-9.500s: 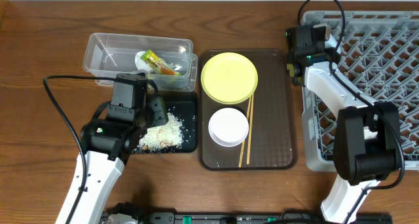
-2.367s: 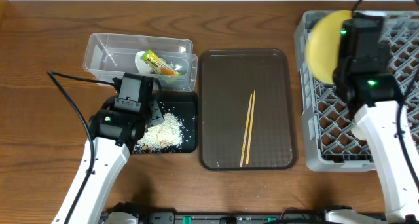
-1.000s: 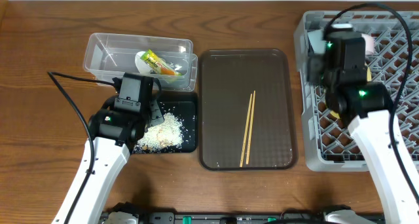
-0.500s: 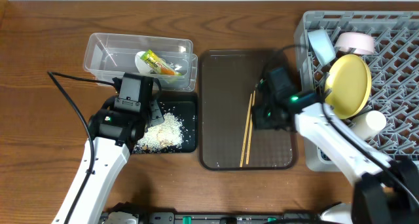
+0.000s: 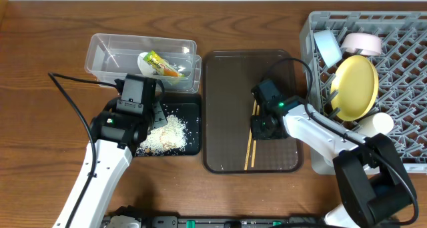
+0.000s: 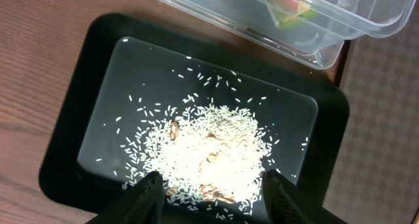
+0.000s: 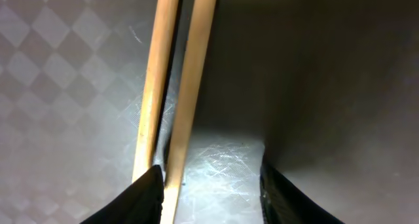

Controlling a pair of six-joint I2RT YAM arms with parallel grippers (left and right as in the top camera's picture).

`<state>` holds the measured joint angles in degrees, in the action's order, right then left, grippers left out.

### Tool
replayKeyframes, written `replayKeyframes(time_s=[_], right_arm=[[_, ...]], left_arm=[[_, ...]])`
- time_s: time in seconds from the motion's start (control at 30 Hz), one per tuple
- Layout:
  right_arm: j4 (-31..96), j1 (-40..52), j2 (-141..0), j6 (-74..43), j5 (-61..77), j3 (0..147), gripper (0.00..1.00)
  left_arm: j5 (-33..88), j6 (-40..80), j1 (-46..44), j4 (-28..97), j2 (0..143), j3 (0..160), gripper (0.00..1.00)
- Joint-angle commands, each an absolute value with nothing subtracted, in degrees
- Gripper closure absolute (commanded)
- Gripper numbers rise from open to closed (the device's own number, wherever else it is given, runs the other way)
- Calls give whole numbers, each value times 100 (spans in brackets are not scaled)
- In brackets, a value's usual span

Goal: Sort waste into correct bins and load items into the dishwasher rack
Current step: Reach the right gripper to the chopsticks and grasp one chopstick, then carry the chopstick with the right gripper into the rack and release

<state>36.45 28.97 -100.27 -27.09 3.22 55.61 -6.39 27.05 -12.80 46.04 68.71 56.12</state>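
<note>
Two wooden chopsticks (image 5: 250, 151) lie side by side on the brown serving tray (image 5: 227, 81). My right gripper (image 5: 261, 127) is low over them, open. In the right wrist view the chopsticks (image 7: 190, 80) run down to the left fingertip (image 7: 144, 194), the right-hand stick just inside the jaws. The grey rack (image 5: 403, 68) holds the yellow plate (image 5: 355, 87), light blue bowl (image 5: 325, 47), pink bowl (image 5: 362, 43) and white cup (image 5: 375, 124). My left gripper (image 5: 159, 118) hangs open and empty over the rice (image 6: 209, 142) in the black tray (image 6: 62, 152).
The clear tub (image 5: 107, 55) behind the black tray (image 5: 193, 109) holds the yellow-green and orange wrapper (image 5: 162, 65) with white paper. Its edge shows in the left wrist view (image 6: 308, 44). The rack's wall stands just right of the brown tray.
My right arm has set the yellow plate on edge in the rack, then swung left and down onto the chopsticks on the brown tray. The left arm has moved only slightly.
</note>
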Motion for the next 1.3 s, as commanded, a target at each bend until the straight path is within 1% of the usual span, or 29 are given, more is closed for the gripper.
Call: replayKeyframes(time_s=[0.0, 0.13, 0.27, 0.47, 0.57, 0.7, 0.87, 1.07, 1.27], right_arm=[[3704, 2943, -10193, -3079, 110, 5527, 60], [3802, 2943, -10193, -3216, -145, 5527, 67], [3962, 2943, -10193, -3468, -460, 5527, 68], [3944, 2943, -10191, -3470, -408, 5527, 91], [3944, 2936, -10189, -3468, -290, 5557, 99], [4106, 2821, -10147, -3234, -250, 5791, 99], [4751, 2425, -9762, -2512, -257, 6523, 99], [5043, 1660, -9004, -1500, -257, 7341, 99], [5194, 766, -8641, -401, -257, 7498, 99]], left_arm=[[-690, 2735, -1256, 4602, 6886, 5577, 48], [-690, 2735, -1256, 4602, 6886, 5577, 48], [-690, 2735, -1256, 4602, 6886, 5577, 48], [-690, 2735, -1256, 4602, 6886, 5577, 48], [-690, 2735, -1256, 4602, 6886, 5577, 48], [-690, 2735, -1256, 4604, 6886, 5577, 48], [-690, 2735, -1256, 4624, 6886, 5577, 48], [-690, 2735, -1256, 4622, 6886, 5577, 48], [-690, 2735, -1256, 4619, 6886, 5577, 48]])
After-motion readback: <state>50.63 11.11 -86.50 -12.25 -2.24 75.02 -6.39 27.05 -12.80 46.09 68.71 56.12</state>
